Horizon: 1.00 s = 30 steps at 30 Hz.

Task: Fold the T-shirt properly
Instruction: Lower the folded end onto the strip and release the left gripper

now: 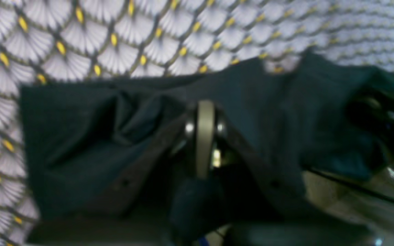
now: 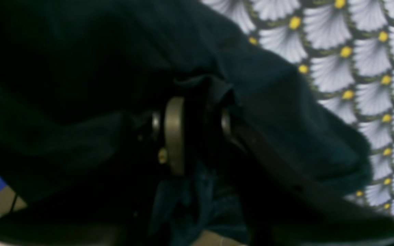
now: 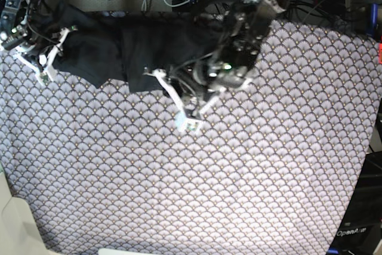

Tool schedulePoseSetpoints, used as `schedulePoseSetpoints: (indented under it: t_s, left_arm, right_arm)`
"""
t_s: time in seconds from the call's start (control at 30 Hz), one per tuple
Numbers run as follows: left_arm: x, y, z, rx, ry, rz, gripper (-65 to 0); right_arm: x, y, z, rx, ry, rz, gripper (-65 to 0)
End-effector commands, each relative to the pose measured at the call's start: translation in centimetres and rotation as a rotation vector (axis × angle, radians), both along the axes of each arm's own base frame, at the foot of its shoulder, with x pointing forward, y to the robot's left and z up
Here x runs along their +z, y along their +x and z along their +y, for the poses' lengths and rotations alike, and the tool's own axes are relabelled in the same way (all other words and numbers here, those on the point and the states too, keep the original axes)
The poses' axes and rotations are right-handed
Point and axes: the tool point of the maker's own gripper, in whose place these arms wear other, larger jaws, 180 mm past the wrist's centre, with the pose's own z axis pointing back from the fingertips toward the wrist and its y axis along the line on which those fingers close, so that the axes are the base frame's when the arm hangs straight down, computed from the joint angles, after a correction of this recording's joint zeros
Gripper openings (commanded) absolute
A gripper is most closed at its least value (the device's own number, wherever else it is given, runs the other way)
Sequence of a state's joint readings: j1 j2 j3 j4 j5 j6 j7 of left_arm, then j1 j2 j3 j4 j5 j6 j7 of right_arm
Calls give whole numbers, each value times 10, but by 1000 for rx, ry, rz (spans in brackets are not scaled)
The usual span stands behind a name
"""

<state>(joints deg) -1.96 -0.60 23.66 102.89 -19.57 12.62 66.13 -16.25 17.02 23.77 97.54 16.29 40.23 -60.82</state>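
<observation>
The T-shirt is bunched in a long dark strip along the far edge of the table, lying on the scallop-print tablecloth, and honestly it looks nowhere near a tidy fold yet. It's stretched sideways below the two arms with wrinkles, and I can't pick out a clean crease or squared-up edge anywhere. The left gripper has its jaws pressed together with dark cloth lying below them, so it looks like it's empty above the shirt. The right gripper is partly closed and not yet gripping the shirt. I'd say most of the folding is still ahead: lay it flat, then fold in the sleeves and the body.
</observation>
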Motion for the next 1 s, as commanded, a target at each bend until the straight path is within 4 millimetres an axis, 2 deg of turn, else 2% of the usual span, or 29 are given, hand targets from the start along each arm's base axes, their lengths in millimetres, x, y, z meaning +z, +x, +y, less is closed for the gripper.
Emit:
schedulePoseSetpoints:
  t_s: [0.0, 0.1, 0.17, 0.3, 0.53, 0.67, 0.97]
  left_arm:
    - [9, 7, 2, 14, -3, -39, -650]
    - [0, 4, 15, 13, 37, -25, -650]
    - [-19, -3, 28, 13, 85, 22, -650]
    - [-42, -10, 45, 20, 139, 73, -650]
    - [-60, -2, 80, 144, 149, 138, -650]
    - [-66, -5, 85, 154, 159, 151, -650]
    - [-68, -7, 84, 157, 156, 142, -650]
  right_arm:
    - [14, 11, -7, 7, -25, -49, -499]
    - [26, 14, -9, 32, -55, -77, -499]
    - [35, 15, -9, 51, -76, -93, -499]
    - [50, 16, -5, 84, -107, -128, -496]
    - [50, 15, -6, 86, -112, -126, -495]
    - [48, 11, -7, 87, -120, -113, -495]
    - [38, -4, -31, 58, -315, -25, -495]
